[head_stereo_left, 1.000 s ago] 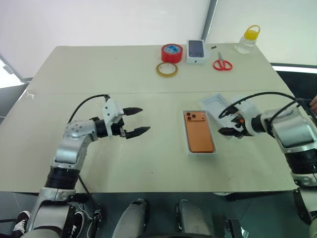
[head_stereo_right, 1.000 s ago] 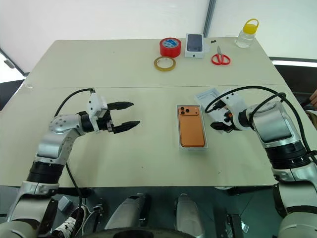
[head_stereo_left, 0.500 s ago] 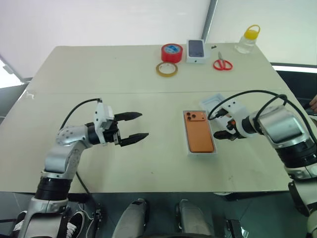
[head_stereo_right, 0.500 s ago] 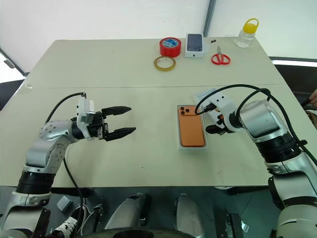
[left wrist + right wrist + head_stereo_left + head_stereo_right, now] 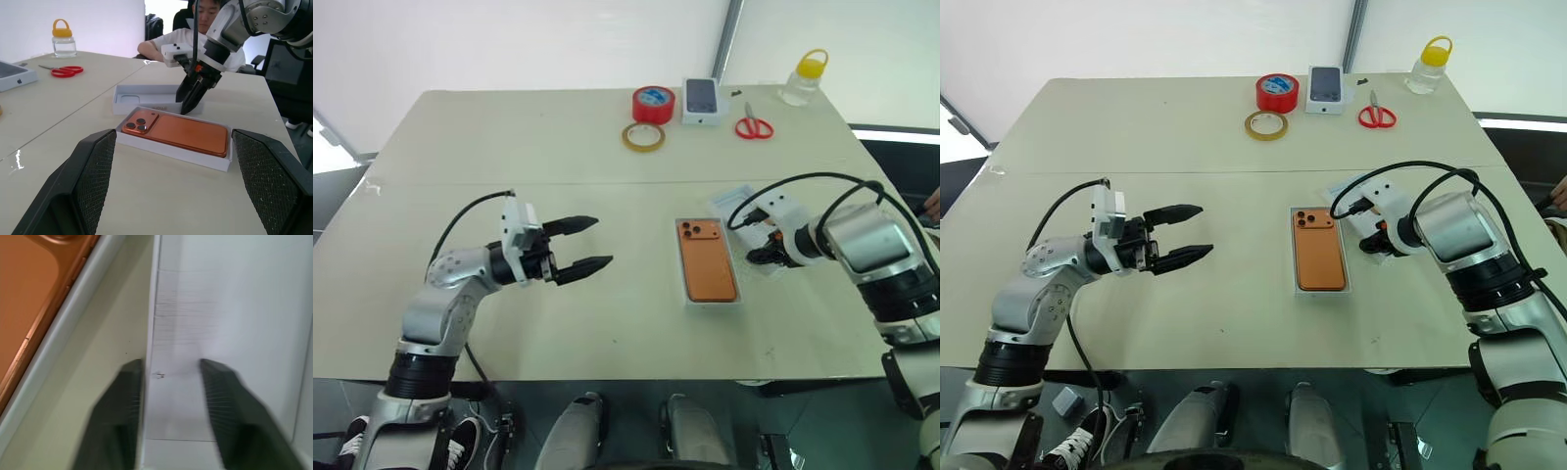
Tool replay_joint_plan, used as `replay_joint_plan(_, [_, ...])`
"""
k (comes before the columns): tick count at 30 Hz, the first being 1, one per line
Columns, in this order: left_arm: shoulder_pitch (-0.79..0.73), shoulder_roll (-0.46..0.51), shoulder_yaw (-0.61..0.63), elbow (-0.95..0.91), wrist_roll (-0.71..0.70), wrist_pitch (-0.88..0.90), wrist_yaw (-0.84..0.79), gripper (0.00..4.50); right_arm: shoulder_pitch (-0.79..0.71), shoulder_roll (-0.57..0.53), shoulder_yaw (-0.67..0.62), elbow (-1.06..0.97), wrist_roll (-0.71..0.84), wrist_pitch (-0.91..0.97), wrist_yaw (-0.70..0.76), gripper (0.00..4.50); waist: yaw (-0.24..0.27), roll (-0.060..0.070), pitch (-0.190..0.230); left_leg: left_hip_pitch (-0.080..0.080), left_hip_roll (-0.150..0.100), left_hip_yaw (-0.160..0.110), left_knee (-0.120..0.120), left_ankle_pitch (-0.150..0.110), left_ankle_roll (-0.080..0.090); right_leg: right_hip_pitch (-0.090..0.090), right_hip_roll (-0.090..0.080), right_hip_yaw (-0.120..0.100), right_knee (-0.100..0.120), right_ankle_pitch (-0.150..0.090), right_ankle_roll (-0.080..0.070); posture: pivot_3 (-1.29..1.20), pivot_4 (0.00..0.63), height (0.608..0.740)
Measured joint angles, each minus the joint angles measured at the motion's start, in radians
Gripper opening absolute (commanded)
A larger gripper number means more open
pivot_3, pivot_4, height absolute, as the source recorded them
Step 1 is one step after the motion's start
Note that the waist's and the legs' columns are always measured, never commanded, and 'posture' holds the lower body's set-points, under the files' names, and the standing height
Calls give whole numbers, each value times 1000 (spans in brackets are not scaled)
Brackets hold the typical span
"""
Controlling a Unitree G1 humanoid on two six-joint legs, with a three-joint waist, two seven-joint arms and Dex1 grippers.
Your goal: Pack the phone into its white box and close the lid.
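With the phone (image 5: 707, 259) already lying in the white box (image 5: 713, 300) right of centre frame, the right tool (image 5: 190, 100) is narrowing astride the near wall of the lid (image 5: 146, 96) just beyond it, ready to lift it over, while the left tool (image 5: 583, 246) waits wide at centre-left.

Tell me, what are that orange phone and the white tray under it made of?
The phone looks like matte metal or frosted glass: smooth, evenly orange, softly sheened. The white box looks like plain matte cardboard, with thin straight walls and crisp folded corners.

Phone (image 5: 708, 259) in white box (image 5: 713, 302), lid (image 5: 146, 98) beside.
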Motion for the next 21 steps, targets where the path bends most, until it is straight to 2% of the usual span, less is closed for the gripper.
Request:
replay_joint_plan(1, [0,-1,0,-3,-1,1,3,3955,0,1,0,-1,2,0,-2,33,0,0,0,0,0,0,0,0,0,0,0,0,0,0,0,0,150,740])
replay_joint_plan(12, [17,-3,-1,-31,-4,16,30,3955,-12,37,-22,17,15,16,-58,33,-4,0,0,1,0,0,1,0,0,1,0,0,0,0,0,0,150,740])
replay_joint_plan(16, [17,-3,-1,-30,-4,22,32,3955,-24,46,-33,74,14,-38,-77,33,-2,0,0,1,0,0,1,0,0,1,0,0,0,0,0,0,150,740])
replay_joint_plan(21, [15,-4,-1,-24,-4,25,39,3955,-36,102,-109,138,12,-175,-129,33,-2,1,1,0,0,0,-1,0,0,0,0,0,0,0,0,0,150,740])
